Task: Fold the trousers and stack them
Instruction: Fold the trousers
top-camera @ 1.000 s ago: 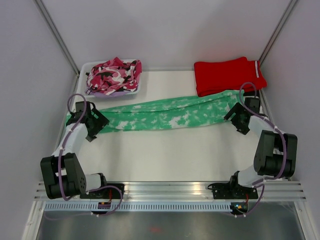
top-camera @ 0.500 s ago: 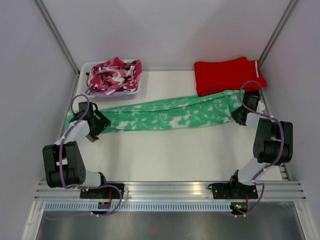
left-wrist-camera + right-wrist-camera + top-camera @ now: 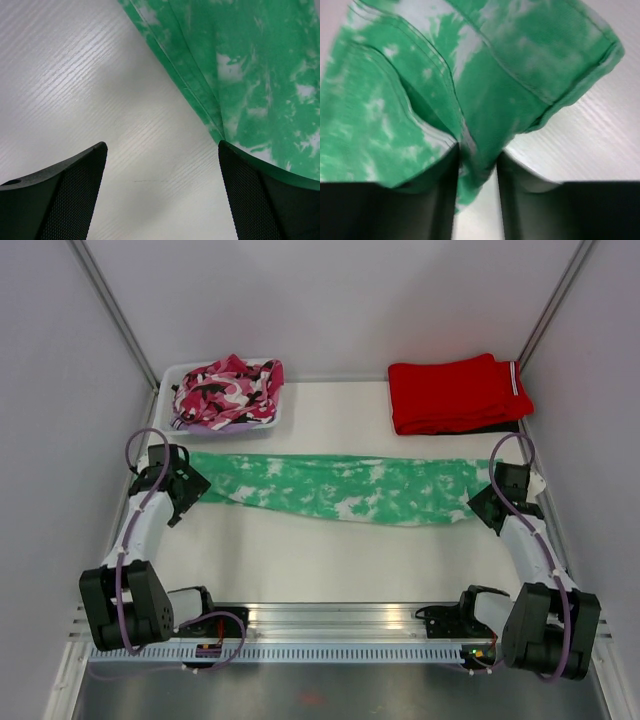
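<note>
The mint green, white-blotched trousers (image 3: 340, 485) lie stretched left to right across the middle of the table. My right gripper (image 3: 480, 503) is at their right end, opening around a bunched fold of the fabric. In the right wrist view the green cloth (image 3: 495, 75) runs down between the two dark fingers of the right gripper (image 3: 477, 150). My left gripper (image 3: 192, 488) stands open at the trousers' left end. In the left wrist view, bare table shows between the fingers of the left gripper (image 3: 162, 150). The trousers' edge (image 3: 250, 75) reaches only its right finger (image 3: 260, 195).
Folded red trousers (image 3: 455, 392) lie at the back right corner. A pink, black and white camouflage garment (image 3: 228, 390) fills a white tray (image 3: 172, 373) at the back left. Grey walls close both sides, and a metal rail (image 3: 340, 618) runs along the near edge.
My right gripper shut on the trousers' right end and drew it nearer, off the red stack. The trousers now lie straighter. The left arm shifted slightly left, still open.
</note>
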You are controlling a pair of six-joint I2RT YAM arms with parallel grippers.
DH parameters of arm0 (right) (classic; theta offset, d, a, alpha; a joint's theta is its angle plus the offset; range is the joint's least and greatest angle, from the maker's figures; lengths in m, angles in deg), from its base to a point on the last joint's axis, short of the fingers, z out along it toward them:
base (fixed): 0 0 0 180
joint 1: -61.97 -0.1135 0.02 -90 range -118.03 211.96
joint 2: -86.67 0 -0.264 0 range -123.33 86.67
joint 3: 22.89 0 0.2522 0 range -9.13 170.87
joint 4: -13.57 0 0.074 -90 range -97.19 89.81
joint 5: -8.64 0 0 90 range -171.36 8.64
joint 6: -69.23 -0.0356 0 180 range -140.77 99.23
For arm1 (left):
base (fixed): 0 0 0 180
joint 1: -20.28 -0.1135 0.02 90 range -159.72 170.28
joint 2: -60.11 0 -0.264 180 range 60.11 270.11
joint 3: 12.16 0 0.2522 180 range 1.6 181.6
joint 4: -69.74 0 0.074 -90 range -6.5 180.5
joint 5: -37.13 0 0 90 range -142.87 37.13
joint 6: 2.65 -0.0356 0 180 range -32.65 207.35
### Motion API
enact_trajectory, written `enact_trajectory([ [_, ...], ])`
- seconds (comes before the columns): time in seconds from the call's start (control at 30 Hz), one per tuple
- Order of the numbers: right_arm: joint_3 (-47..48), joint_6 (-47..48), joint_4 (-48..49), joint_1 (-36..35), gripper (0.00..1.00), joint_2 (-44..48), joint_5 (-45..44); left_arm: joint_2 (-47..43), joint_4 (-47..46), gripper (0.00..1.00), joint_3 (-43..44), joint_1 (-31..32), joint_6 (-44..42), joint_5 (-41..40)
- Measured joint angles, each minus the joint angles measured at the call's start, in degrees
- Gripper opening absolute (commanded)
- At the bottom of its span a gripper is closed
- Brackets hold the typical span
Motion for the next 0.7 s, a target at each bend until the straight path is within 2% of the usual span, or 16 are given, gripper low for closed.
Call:
enact_trajectory([
  [0.03, -0.5, 0.4, -0.8, 0.0, 0.56, 0.2, 0.1, -1.1, 0.4, 0.96, 0.0, 0.0, 0.1, -0.5],
  [0.1, -0.5, 1.7, -2.2, 0.1, 0.62, -0.8, 0.6, -2.5, 1.0, 0.94, 0.0, -0.2, 0.4, -1.0],
  [0.2, 1.6, 4.3, -4.9, 0.2, 0.63, -3.7, 2.5, -2.9, 1.2, 0.87, -0.2, -1.4, 0.6, -1.4],
  [0.37, 11.2, 7.9, -7.6, 0.1, 0.63, -4.3, 7.2, -0.7, -1.9, 0.78, -1.4, -4.5, 0.8, -0.6],
  [0.47, 15.6, 9.0, -5.7, -0.6, 0.57, -3.0, 10.5, 1.6, -5.8, 0.74, -2.2, -4.8, 1.4, 1.3],
  [0.7, 17.6, 10.2, -2.2, -8.7, 0.56, -3.5, 14.9, 8.0, -13.8, 0.70, -1.7, -4.8, 4.5, 4.2],
])
